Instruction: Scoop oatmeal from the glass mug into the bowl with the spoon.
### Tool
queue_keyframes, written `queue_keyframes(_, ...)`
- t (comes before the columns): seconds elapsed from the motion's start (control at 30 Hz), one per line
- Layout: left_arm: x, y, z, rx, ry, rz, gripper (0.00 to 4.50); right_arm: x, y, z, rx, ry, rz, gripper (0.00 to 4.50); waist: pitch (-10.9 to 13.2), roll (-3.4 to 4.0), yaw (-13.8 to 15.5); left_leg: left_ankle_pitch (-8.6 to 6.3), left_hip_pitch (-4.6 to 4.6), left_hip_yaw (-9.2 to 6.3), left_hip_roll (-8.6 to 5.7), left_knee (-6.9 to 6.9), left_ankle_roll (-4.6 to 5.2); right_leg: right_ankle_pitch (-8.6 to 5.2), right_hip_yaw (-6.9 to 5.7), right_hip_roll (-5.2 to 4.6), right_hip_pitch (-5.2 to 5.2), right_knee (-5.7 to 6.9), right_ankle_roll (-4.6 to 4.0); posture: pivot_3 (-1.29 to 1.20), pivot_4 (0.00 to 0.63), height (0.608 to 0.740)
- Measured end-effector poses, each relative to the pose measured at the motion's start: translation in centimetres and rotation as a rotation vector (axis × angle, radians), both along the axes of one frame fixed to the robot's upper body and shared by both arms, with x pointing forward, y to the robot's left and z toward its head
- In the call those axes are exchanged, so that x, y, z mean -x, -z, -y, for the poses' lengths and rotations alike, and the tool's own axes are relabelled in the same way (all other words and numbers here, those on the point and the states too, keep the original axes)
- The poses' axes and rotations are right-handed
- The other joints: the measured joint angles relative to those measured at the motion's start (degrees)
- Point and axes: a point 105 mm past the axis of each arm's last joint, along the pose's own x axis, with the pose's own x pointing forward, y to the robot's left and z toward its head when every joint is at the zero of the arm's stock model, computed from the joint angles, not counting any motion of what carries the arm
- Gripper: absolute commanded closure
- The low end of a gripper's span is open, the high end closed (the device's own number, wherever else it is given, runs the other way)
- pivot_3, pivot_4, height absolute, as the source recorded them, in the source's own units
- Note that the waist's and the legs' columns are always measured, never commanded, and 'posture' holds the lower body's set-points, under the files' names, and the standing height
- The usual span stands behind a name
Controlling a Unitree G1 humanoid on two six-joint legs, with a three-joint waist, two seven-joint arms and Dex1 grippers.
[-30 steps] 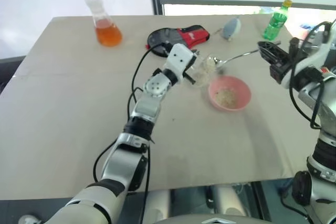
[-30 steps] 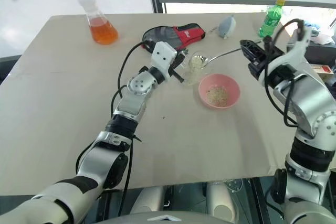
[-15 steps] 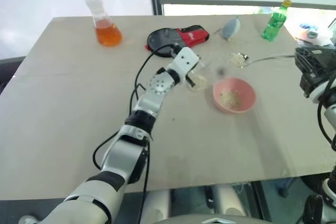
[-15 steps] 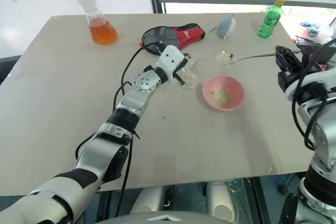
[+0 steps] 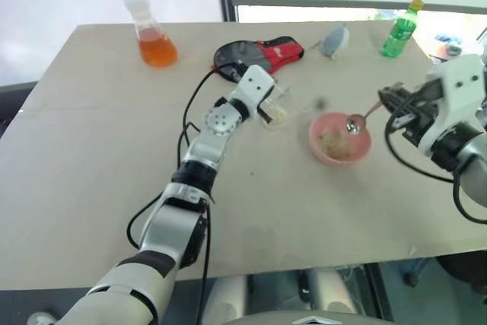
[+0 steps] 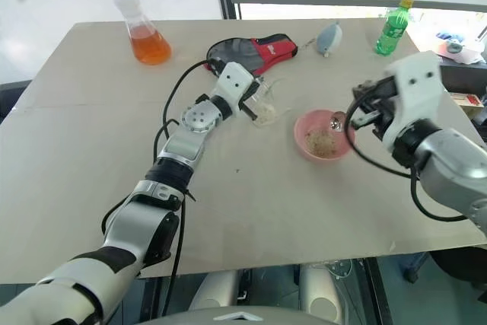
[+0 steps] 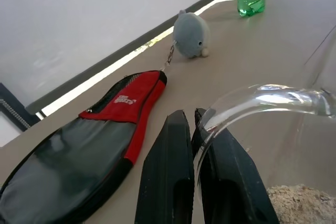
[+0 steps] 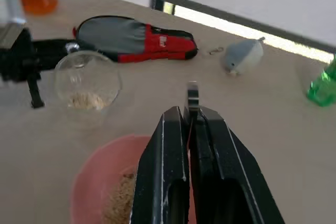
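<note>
Two pincers clamped, right pincer (image 6: 358,116) on spoon (image 6: 335,120) over bowl (image 6: 304,131), left pincer (image 6: 255,108) on glass mug (image 6: 266,112).

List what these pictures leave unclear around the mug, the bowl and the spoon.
- Spoon: its handle vanishes between the right claw fingers; in the right wrist view the spoon's bowl is turned away.
- Pink bowl: its near side is cut off by the right wrist view's edge.
- Glass mug: its base and far side are cut off by the left wrist view's edge.
- Green bottle: its label is too small to read.
</note>
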Motion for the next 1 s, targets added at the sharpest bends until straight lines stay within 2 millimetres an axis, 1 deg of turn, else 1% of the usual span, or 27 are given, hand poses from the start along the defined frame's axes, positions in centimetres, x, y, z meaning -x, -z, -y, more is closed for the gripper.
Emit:
queue_keyframes(0.03,0.1,0.1,-0.1,0.014,-0.002,-0.003,4.47,0.1,-0.1,-0.1,-0.005,-0.017,0.026,4.50,-0.02,-0.04,0.10,0.00,-0.01,0.00,0.00,0.01,0.00,0.03,-0.01,-0.01,0.03,-0.06,0.04,0.00,0.150,0.740)
queue_keyframes(0.07,0.2,0.2,-0.4,0.035,-0.007,-0.008,4.47,0.0,0.0,0.0,-0.048,-0.023,0.035,4.50,-0.02,-0.06,0.19,0.00,-0.03,0.03,-0.02,0.01,0.00,0.08,0.02,-0.05,0.06,-0.12,0.12,0.00,0.150,0.740)
queue_keyframes(0.13,0.4,0.5,-0.9,0.079,-0.020,-0.020,4.47,-0.1,-0.5,0.1,-0.236,-0.047,0.024,4.50,-0.02,-0.05,0.28,0.00,-0.03,0.11,-0.06,0.03,0.00,0.14,0.10,-0.10,0.07,-0.16,0.20,0.00,0.150,0.740)
queue_keyframes(0.17,0.5,0.7,-1.1,0.107,-0.027,-0.025,4.47,-0.2,-1.1,0.2,-0.361,-0.069,0.019,4.50,-0.02,-0.06,0.28,0.00,-0.02,0.10,-0.05,0.04,0.00,0.15,0.11,-0.10,0.08,-0.16,0.21,0.00,0.150,0.740)
queue_keyframes(0.23,0.7,1.4,-1.5,0.163,-0.043,-0.038,4.47,0.0,-2.9,0.3,-0.565,-0.121,0.043,4.50,-0.01,-0.04,0.21,0.00,0.03,0.13,-0.05,0.05,0.00,0.17,0.17,-0.11,0.09,-0.13,0.23,0.00,0.150,0.740)
queue_keyframes(0.27,0.9,1.6,-1.6,0.185,-0.046,-0.044,4.47,0.1,-3.7,0.3,-0.614,-0.144,0.058,4.50,-0.01,-0.04,0.23,0.00,0.03,0.14,-0.05,0.05,0.00,0.17,0.15,-0.11,0.09,-0.12,0.23,0.00,0.150,0.740)
queue_keyframes(0.33,1.2,1.9,-1.8,0.216,-0.047,-0.055,4.47,0.1,-4.7,-0.5,-0.663,-0.194,0.074,4.50,-0.01,-0.04,0.11,0.00,0.07,0.13,-0.04,0.05,0.00,0.18,0.13,-0.08,0.10,-0.06,0.22,0.00,0.150,0.740)
queue_keyframes(0.37,1.4,1.9,-1.7,0.230,-0.043,-0.055,4.47,-0.1,-4.9,-1.5,-0.685,-0.231,0.062,4.50,-0.01,-0.04,-0.04,0.00,0.10,0.11,-0.03,0.05,0.00,0.19,0.13,-0.04,0.09,-0.02,0.20,0.00,0.150,0.740)
queue_keyframes(0.47,1.7,1.6,-1.4,0.258,-0.032,-0.054,4.47,-0.9,-4.1,-3.2,-0.675,-0.265,0.016,4.50,-0.01,-0.03,-0.12,0.00,0.12,0.12,-0.02,0.06,0.01,0.22,0.14,-0.03,0.09,0.00,0.16,0.00,0.150,0.740)
queue_keyframes(0.5,1.9,1.2,-1.3,0.270,-0.026,-0.042,4.47,-1.6,-3.4,-4.0,-0.643,-0.267,-0.010,4.50,-0.02,-0.03,-0.14,0.00,0.12,0.13,-0.02,0.07,0.01,0.22,0.14,-0.03,0.10,0.00,0.16,0.00,0.150,0.740)
queue_keyframes(0.57,2.2,0.4,-1.2,0.290,-0.013,-0.019,4.50,-2.6,-1.7,-5.1,-0.559,-0.261,-0.061,3.78,-0.02,-0.03,-0.14,0.00,0.12,0.14,-0.03,0.07,0.01,0.22,0.14,-0.03,0.10,-0.01,0.15,0.00,0.150,0.740)
queue_keyframes(0.6,2.3,0.2,-1.2,0.295,-0.012,-0.012,4.50,-2.9,-1.0,-5.4,-0.533,-0.258,-0.076,3.67,-0.02,-0.03,-0.14,0.00,0.11,0.13,-0.03,0.06,0.00,0.22,0.14,-0.03,0.10,-0.02,0.15,0.00,0.150,0.740)
queue_keyframes(0.63,2.5,0.1,-1.5,0.314,-0.013,-0.014,4.50,-3.5,0.1,-6.0,-0.463,-0.251,-0.084,3.11,-0.03,-0.01,-0.14,0.00,0.10,0.15,-0.03,0.06,0.00,0.22,0.15,-0.04,0.09,-0.03,0.15,0.00,0.150,0.740)
queue_keyframes(0.7,2.7,0.5,-1.8,0.338,-0.014,-0.044,4.50,-3.9,1.2,-6.3,-0.360,-0.244,-0.074,2.19,-0.02,0.00,-0.15,0.00,0.07,0.16,-0.04,0.06,0.00,0.22,0.15,-0.05,0.05,-0.04,0.15,0.00,0.150,0.740)
queue_keyframes(0.73,2.8,1.0,-2.2,0.351,-0.020,-0.068,4.50,-3.9,1.3,-6.4,-0.330,-0.245,-0.055,1.91,-0.02,0.00,-0.14,0.00,0.06,0.14,-0.04,0.06,0.00,0.22,0.13,-0.04,0.05,-0.05,0.15,0.00,0.150,0.740)
queue_keyframes(0.77,2.8,1.6,-2.6,0.366,-0.030,-0.093,4.50,-3.8,1.0,-6.4,-0.324,-0.251,-0.025,1.91,-0.02,0.00,-0.13,0.00,0.07,0.14,-0.04,0.06,0.00,0.22,0.13,-0.05,0.05,-0.05,0.15,0.00,0.150,0.740)
queue_keyframes(0.8,2.7,2.1,-3.1,0.384,-0.046,-0.119,4.50,-3.4,0.6,-6.3,-0.324,-0.281,0.020,1.91,-0.02,-0.01,-0.07,0.00,0.06,0.09,-0.04,0.05,0.00,0.22,0.08,-0.04,0.06,-0.07,0.15,0.00,0.150,0.740)
queue_keyframes(0.87,2.7,2.9,-4.3,0.414,-0.085,-0.145,4.50,-1.9,0.7,-6.2,-0.229,-0.353,0.086,1.91,-0.02,0.00,0.21,0.00,0.02,0.02,-0.05,0.04,0.00,0.21,0.00,-0.06,0.07,-0.09,0.15,0.00,0.150,0.740)
queue_keyframes(0.9,2.7,3.2,-5.2,0.429,-0.115,-0.153,4.50,-0.9,1.3,-5.8,-0.159,-0.379,0.101,1.43,-0.02,-0.01,0.24,0.00,0.02,0.03,-0.05,0.05,0.00,0.21,0.00,-0.06,0.08,-0.10,0.16,0.00,0.150,0.740)
queue_keyframes(0.93,2.6,3.4,-6.1,0.441,-0.138,-0.155,4.50,-0.3,2.0,-5.3,-0.107,-0.389,0.094,1.09,-0.03,-0.01,0.33,0.00,0.03,0.03,-0.07,0.05,0.00,0.21,-0.01,-0.09,0.09,-0.10,0.16,0.00,0.150,0.740)
queue_keyframes(1.0,2.5,3.9,-8.1,0.475,-0.200,-0.164,4.50,1.7,5.1,-3.7,0.026,-0.414,0.025,0.06,-0.03,-0.02,0.64,0.00,0.10,0.03,-0.09,0.05,0.00,0.21,-0.01,-0.10,0.17,-0.11,0.16,0.00,0.150,0.740)
